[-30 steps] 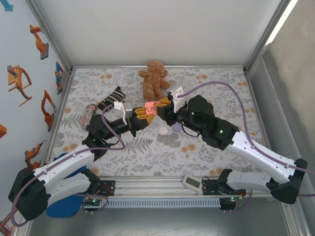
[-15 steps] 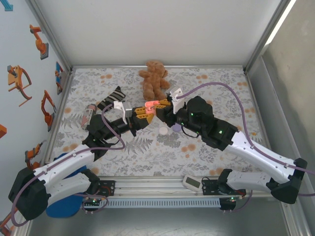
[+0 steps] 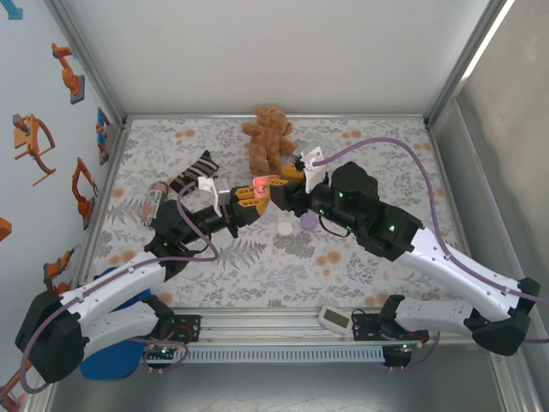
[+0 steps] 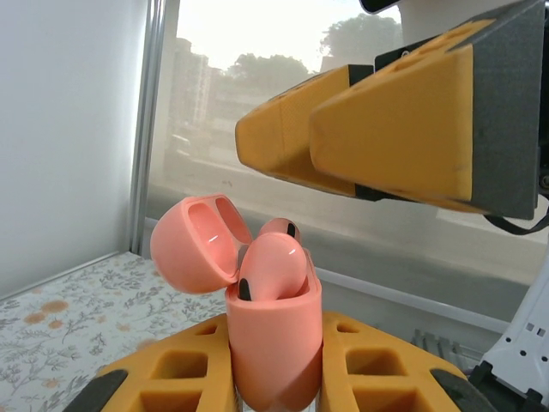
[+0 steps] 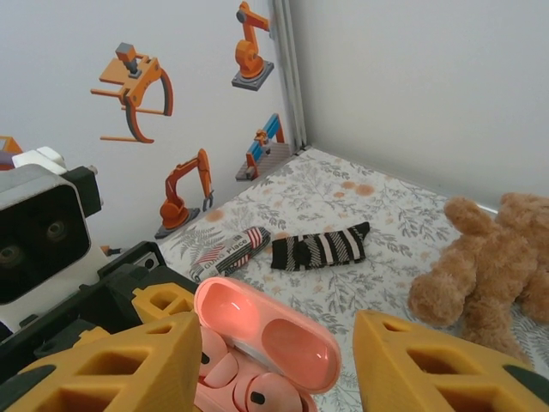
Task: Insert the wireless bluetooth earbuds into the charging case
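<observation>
From above, the left gripper reaches in from the left and pinches a salmon-pink charging case over the middle of the floral mat. The case seems raised off the surface, probably so the other arm can work at it. The right gripper meets it nose to nose, just beside the case. A teddy bear lies just behind them, and a lilac round piece and a white round piece sit on the mat just in front, too small to identify. In the left wrist view the case stands upright, clamped low on its body between the yellow pads, which leaves its top free. Its lid is swung back to the left, and two pink earbuds sit in the wells; the nearer one rides high and tilted, so I judge it not fully seated. The right gripper's yellow fingers hang above and to the right, clear of the case. In the right wrist view those fingers stand spread wide to either side, holding nothing, with the open lid and the buds between and below them. That gap leaves room to come down and press the buds home, which seems the step left. A striped sock and a printed packet lie on the mat beyond, well apart from the work.
</observation>
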You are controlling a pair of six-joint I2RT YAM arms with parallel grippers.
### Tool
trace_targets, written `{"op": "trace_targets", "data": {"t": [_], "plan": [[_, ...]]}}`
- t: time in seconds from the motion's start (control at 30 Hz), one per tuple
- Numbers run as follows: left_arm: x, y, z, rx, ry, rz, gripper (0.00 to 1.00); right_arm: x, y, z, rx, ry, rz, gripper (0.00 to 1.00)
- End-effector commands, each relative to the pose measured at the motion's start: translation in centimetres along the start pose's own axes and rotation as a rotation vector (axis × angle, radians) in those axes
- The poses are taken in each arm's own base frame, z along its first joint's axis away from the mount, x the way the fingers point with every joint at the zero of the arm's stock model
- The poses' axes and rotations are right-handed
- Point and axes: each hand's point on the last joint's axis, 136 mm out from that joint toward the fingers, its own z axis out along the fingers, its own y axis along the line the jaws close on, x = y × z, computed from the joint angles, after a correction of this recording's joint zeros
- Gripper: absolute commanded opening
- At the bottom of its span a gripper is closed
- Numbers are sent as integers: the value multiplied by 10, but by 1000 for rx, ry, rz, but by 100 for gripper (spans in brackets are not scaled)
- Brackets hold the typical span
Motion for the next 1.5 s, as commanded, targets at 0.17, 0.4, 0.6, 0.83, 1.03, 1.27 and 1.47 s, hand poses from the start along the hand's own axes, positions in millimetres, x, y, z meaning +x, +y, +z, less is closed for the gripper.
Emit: {"op": "trace_targets", "data": {"t": [0.17,0.4,0.6,0.83,1.03,1.27,1.47], "plan": [[-8,-10,-5,31,-40,3,0,-28,-7,-24,54,-73,-14,63],[-10,-14,-8,39,-54,2,0,-22,-5,-33,-11,-67,18,81],[-11,-16,-9,46,-61,-3,0,-18,2,-38,-151,-56,120,87],[-13,-17,-7,56,-67,-6,0,-17,6,-39,-299,-70,245,88],[-14,-18,-6,62,-71,-7,0,-8,10,-29,-360,-58,311,89],[-15,-19,-5,68,-72,-5,0,-2,13,-15,-392,-32,354,89],[-15,-19,-5,69,-72,-5,0,2,17,-6,-430,-1,385,89]]}}
